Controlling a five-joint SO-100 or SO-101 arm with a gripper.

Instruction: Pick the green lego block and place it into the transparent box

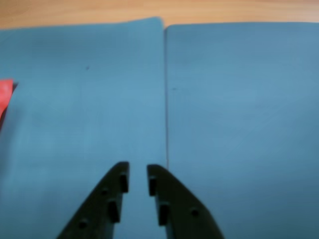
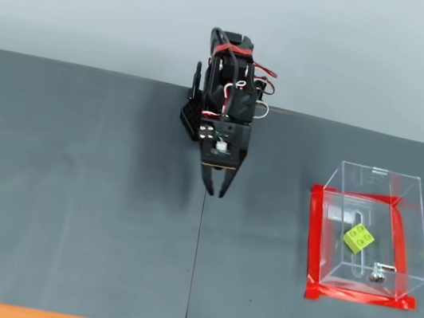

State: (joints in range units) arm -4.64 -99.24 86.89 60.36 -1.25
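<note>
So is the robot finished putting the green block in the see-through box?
Looks done: the green lego block lies inside the transparent box. In hand: nothing; the gripper hangs empty over the gray mat, jaws slightly apart. Nothing seems left.

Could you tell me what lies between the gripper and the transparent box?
Only bare grey mat separates the gripper from the transparent box, in the fixed view.
</note>
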